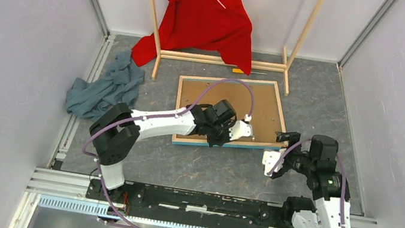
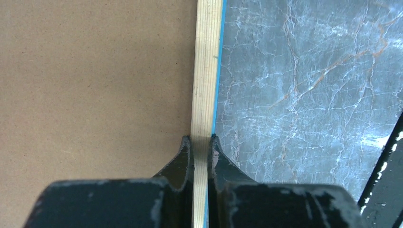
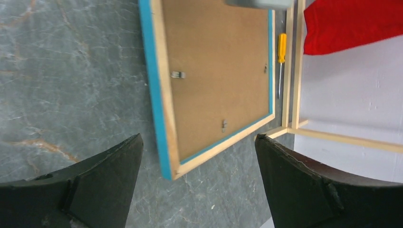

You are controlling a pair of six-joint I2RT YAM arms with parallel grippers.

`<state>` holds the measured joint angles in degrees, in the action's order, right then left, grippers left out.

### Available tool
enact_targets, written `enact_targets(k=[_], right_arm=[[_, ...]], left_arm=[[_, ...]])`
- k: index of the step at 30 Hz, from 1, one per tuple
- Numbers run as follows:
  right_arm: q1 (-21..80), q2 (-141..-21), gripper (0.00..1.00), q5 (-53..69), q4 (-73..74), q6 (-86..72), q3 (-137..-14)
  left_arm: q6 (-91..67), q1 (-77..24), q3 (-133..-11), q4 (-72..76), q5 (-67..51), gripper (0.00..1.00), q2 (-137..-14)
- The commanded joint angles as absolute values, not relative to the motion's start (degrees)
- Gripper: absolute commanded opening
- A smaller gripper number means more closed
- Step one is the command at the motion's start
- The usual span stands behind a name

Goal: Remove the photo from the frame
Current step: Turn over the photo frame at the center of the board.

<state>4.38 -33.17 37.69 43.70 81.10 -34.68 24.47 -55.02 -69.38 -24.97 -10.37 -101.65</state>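
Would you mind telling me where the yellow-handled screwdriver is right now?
In the top view, the screwdriver lies on the table between the frame's far edge and the wooden rack's bottom rail.

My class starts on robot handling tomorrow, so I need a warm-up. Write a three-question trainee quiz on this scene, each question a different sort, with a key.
1. True or false: the left gripper is shut on the wooden edge of the frame.
2. Which side of it faces up? A) blue front B) brown backing board C) neither, it stands upright
3. Fill in: the right gripper hovers with jaws ____.
Key: 1 true; 2 B; 3 open.
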Motion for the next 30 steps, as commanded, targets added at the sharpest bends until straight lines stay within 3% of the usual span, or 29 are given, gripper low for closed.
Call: enact_targets(k=[1,11,14,19,30], right_arm=[[4.2,-31.8,0.93,44.3,50.3,86.5,-35.1],[6.8,-34.1,0.92,40.1,33.0,75.8,-30.2],[12.1,-34.7,0.94,36.3,29.1,73.3,-29.9],[26.3,-39.2,0.95,19.9,18.1,67.7,-28.8],[33.7,-46.9,0.92,10.0,1.0,70.0,-21.9]], left_arm=[[20.7,-53.1,-75.0,-26.2,-15.3,0.02,-99.9],[17.9,-50.3,-84.4,-32.9,-22.6,0.02,-101.6],[17.5,-50.0,-86.2,-34.4,-23.6,0.02,-102.6],[16.4,-49.4,-89.5,-37.2,-26.8,0.02,-104.2],[14.5,-47.8,-91.8,-38.2,-31.1,0.02,-103.9]])
